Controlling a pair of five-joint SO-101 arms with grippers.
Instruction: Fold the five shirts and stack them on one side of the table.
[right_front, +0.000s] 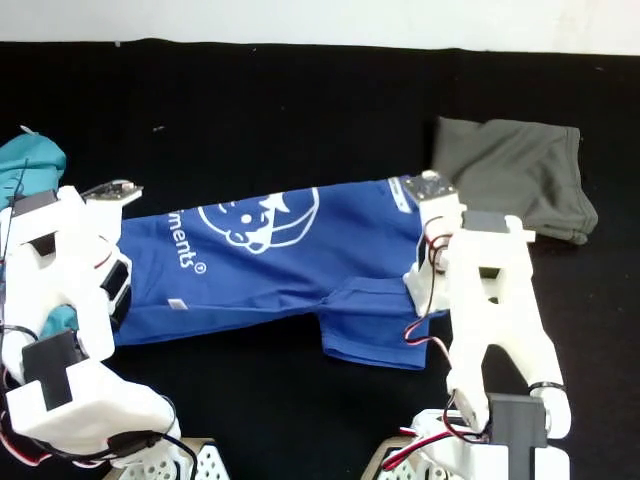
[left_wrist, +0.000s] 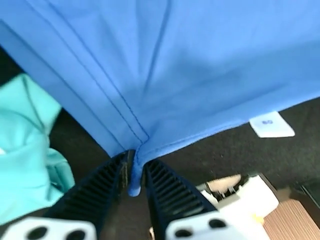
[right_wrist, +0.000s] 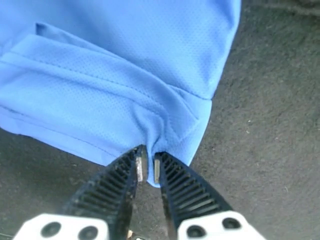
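Observation:
A blue shirt (right_front: 300, 265) with a white print lies stretched across the middle of the black table (right_front: 300, 100). At its left end, my left gripper (left_wrist: 134, 176) is shut on a corner of the hem of the blue shirt (left_wrist: 200, 65). In the high view the left gripper (right_front: 118, 288) sits at that edge. Near a folded sleeve, my right gripper (right_wrist: 148, 169) is shut on the edge of the blue shirt (right_wrist: 125, 65). In the high view the right gripper (right_front: 424, 275) is at the cloth's right end. A folded grey shirt (right_front: 515, 175) lies at the back right.
A teal shirt (right_front: 30, 165) is bunched at the table's left edge, close beside the left arm, and the teal shirt (left_wrist: 25, 150) also lies next to the left fingers. A white label (left_wrist: 271, 125) hangs from the blue hem. Bare black table stretches along the back.

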